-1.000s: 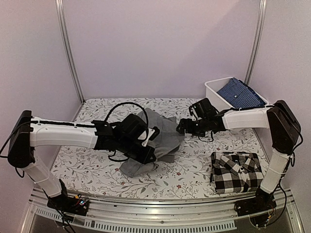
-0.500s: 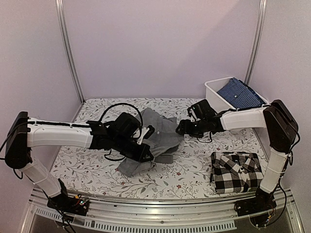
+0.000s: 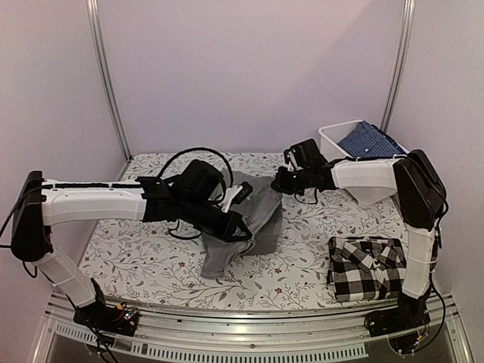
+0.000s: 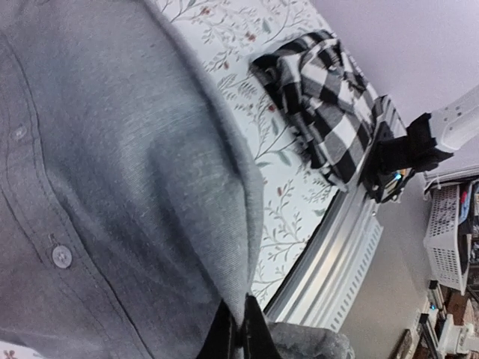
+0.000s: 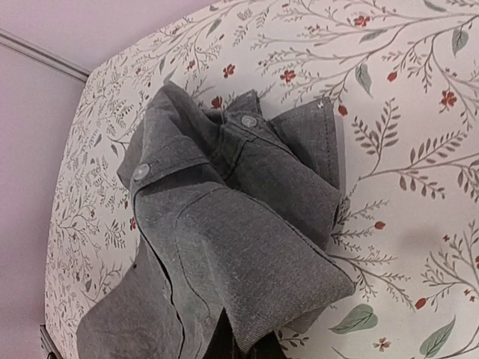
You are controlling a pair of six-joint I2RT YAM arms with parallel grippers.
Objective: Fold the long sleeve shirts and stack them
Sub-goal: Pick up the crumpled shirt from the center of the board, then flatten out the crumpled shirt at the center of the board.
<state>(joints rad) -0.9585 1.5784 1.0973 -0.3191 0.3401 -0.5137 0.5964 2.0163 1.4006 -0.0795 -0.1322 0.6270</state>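
The plain grey long sleeve shirt hangs bunched between both grippers above the middle of the floral table. My left gripper is shut on a fold of its cloth; in the left wrist view the dark fingers pinch the grey fabric at the bottom edge. My right gripper is shut on the shirt's far right corner; the right wrist view shows the collar and buttons above the gripper. The black-and-white checked shirt lies folded at the near right, also seen in the left wrist view.
A white bin holding a blue patterned cloth stands at the back right corner. The floral table cover ends at a metal rail along the near edge. Walls and upright posts close in the back and sides.
My right gripper has shut on the grey shirt's corner and shifted left and back. The left gripper rose with the cloth, and the shirt now hangs more bunched between them.
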